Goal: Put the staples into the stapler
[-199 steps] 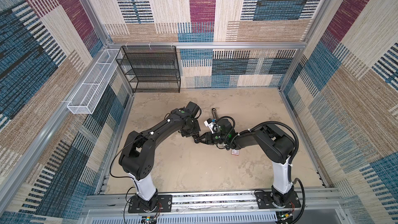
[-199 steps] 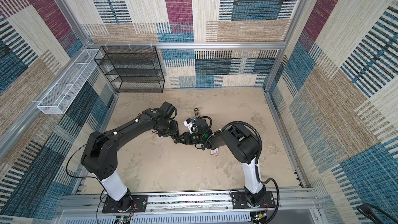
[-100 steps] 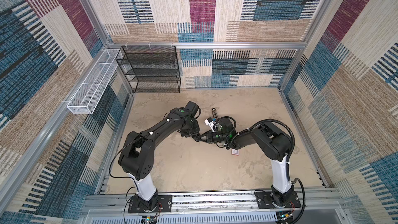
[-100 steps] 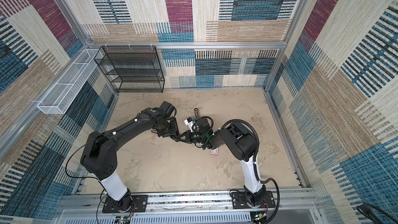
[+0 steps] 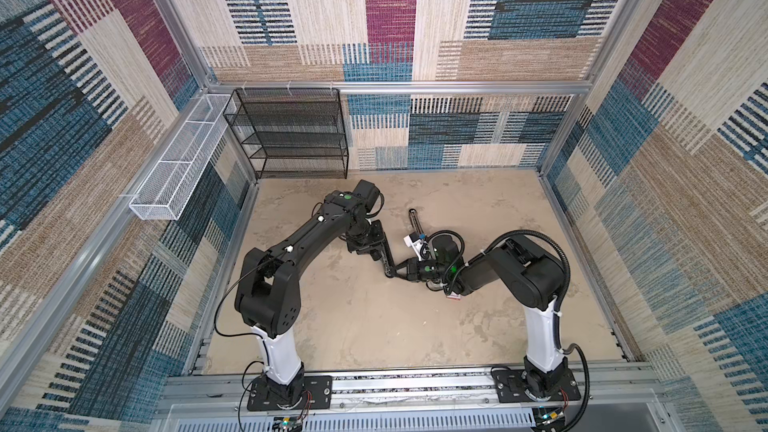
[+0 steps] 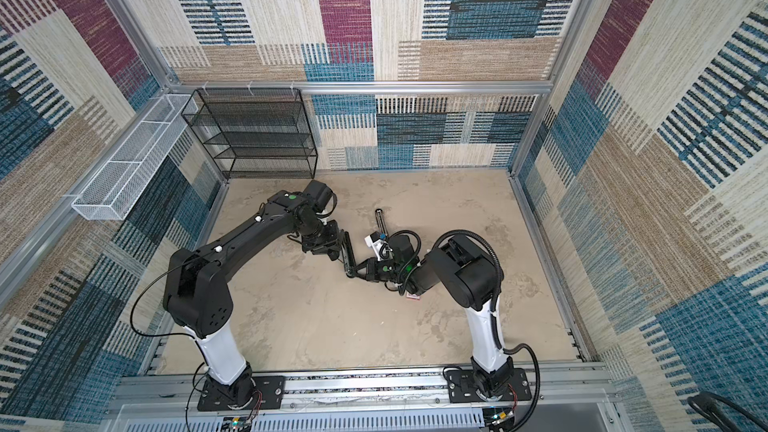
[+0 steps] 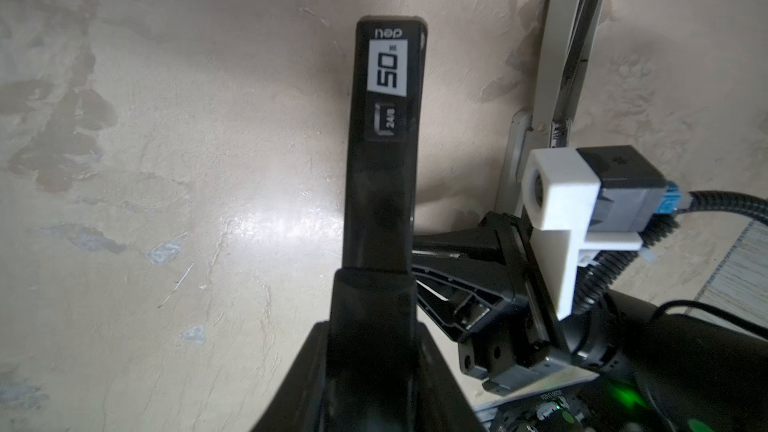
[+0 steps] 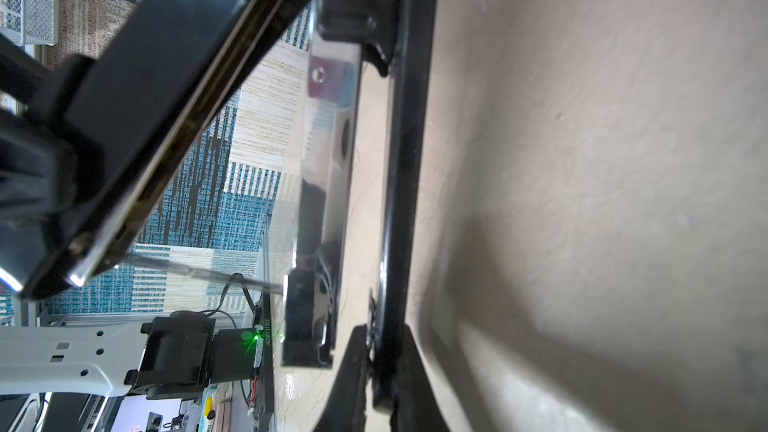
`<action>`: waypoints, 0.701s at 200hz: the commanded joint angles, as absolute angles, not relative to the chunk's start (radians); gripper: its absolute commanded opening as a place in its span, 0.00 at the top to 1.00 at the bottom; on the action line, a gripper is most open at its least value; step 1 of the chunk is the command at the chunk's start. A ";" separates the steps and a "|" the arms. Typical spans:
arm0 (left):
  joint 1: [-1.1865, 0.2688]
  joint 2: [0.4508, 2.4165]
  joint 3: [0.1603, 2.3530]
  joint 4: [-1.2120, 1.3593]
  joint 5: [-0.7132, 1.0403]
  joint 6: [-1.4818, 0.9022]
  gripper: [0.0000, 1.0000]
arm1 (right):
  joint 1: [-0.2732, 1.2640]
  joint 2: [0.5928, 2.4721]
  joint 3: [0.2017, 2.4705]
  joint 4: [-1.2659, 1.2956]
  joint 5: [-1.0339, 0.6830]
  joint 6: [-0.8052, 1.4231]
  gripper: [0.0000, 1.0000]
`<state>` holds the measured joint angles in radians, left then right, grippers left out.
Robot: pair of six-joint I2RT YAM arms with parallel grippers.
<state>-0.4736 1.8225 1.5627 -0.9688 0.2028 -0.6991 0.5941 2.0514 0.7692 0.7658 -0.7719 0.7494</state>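
Jaws clamped: left gripper (image 7: pixel 374 305) on stapler lid (image 7: pixel 386 139), right gripper (image 8: pixel 384 367) on stapler base (image 8: pixel 401 160); staples box (image 5: pixel 454 296) 4 o'clock off right gripper, likely light, crushable, contents brittle: pinch long edges.

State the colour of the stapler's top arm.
Black top arm, white label; best in left wrist view.

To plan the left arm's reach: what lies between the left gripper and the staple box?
In both top views, the right gripper, holding the stapler, and its wrist lie between the left gripper and the staple box.
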 commanded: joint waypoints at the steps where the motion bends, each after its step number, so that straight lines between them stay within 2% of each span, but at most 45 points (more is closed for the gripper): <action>1: -0.455 1.825 1.588 -0.836 0.201 -0.699 1.00 | 0.600 2.053 0.741 0.610 -0.839 0.637 1.00; 62: -0.396 1.866 1.682 -0.891 0.213 -0.649 1.00 | 0.600 2.071 0.670 0.578 -0.905 0.574 1.00; 140: -0.333 1.930 1.756 -0.928 0.235 -0.588 1.00 | 0.600 2.052 0.580 0.536 -0.910 0.502 1.00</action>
